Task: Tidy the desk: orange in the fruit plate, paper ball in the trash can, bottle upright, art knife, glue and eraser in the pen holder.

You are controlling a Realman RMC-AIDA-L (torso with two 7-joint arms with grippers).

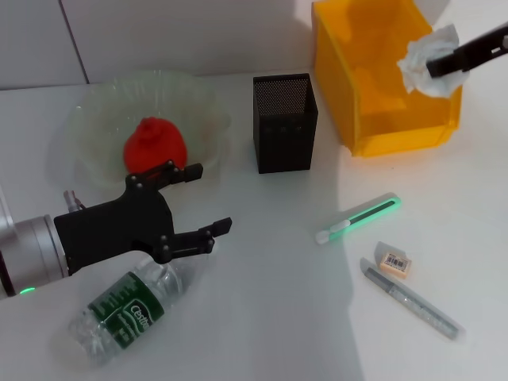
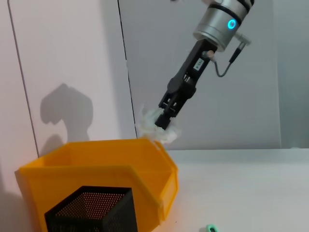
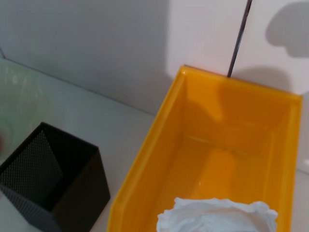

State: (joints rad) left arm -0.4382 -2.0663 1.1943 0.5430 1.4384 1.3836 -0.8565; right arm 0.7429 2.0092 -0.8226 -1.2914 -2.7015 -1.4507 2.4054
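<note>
1. Holding the paper ball [image 1: 425,62] over the yellow-orange trash can [image 1: 373,95] at the far right, the right tool [image 1: 438,65] is clamped on the white wad; the left wrist view shows it pinched just above the bin's rim.
2. Left tool [image 1: 208,198] sits near left with its fingers spread and nothing between them, hovering just above the bottle [image 1: 127,305], which lies on its side on the table [image 1: 270,317].
3. Orange [image 1: 155,144] is already in the fruit plate [image 1: 95,127], far left.
4. Pen holder [image 1: 284,123] stands between the plate and the bin.
5. Still on the table, right side: a white-and-green art knife [image 1: 359,217], the eraser [image 1: 394,263] just nearer than it, and a grey pen-shaped stick [image 1: 411,298] right beside the eraser. Can't tell if that one's the glue.
</note>
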